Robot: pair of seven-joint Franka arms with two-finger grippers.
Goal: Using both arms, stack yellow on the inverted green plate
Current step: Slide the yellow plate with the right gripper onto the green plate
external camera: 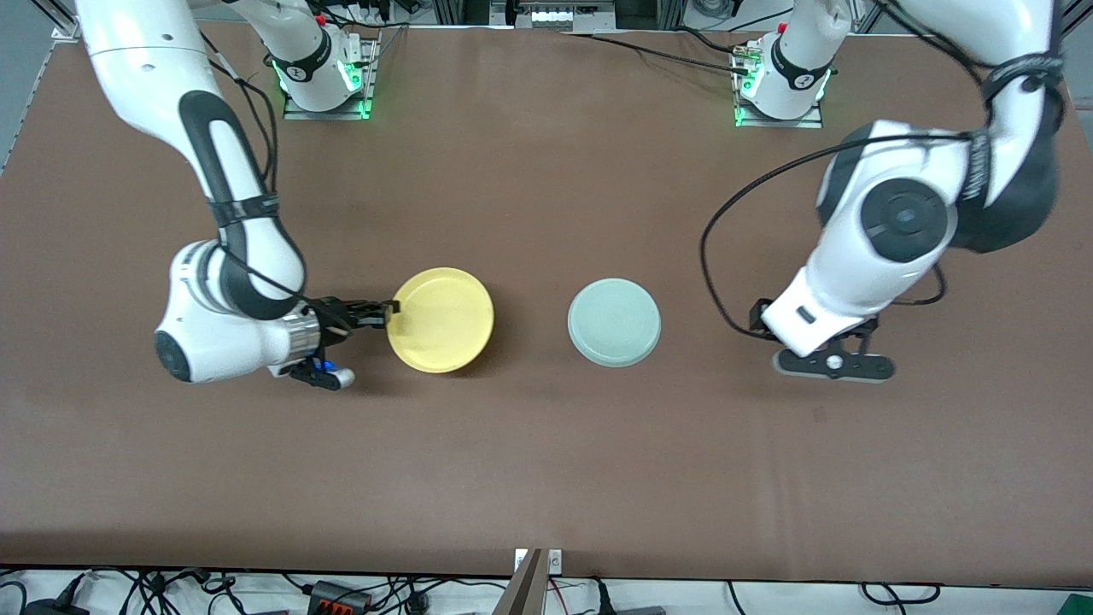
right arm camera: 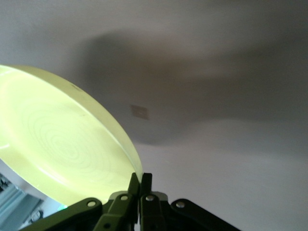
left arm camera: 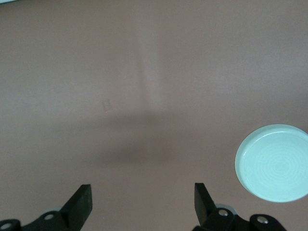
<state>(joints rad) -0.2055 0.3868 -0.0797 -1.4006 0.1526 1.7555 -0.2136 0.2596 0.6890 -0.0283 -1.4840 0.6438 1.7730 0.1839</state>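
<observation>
The yellow plate (external camera: pixel 440 320) is pinched at its rim by my right gripper (external camera: pixel 388 314), which is shut on it. In the right wrist view the yellow plate (right arm camera: pixel 57 144) stands tilted off the brown table, rim between the shut fingers of my right gripper (right arm camera: pixel 141 180), and casts a shadow below. The green plate (external camera: pixel 614 323) lies upside down on the table beside it, toward the left arm's end, with faint rings showing. My left gripper (external camera: pixel 832 366) hangs open over bare table beside the green plate (left arm camera: pixel 274 162), with nothing between the fingers of the left gripper (left arm camera: pixel 143 199).
Both arm bases (external camera: pixel 323 81) (external camera: pixel 781 90) stand at the table's edge farthest from the front camera. A black cable (external camera: pixel 726 222) loops from the left arm above the table. Cables and plugs lie past the table's edge nearest the camera (external camera: pixel 341 594).
</observation>
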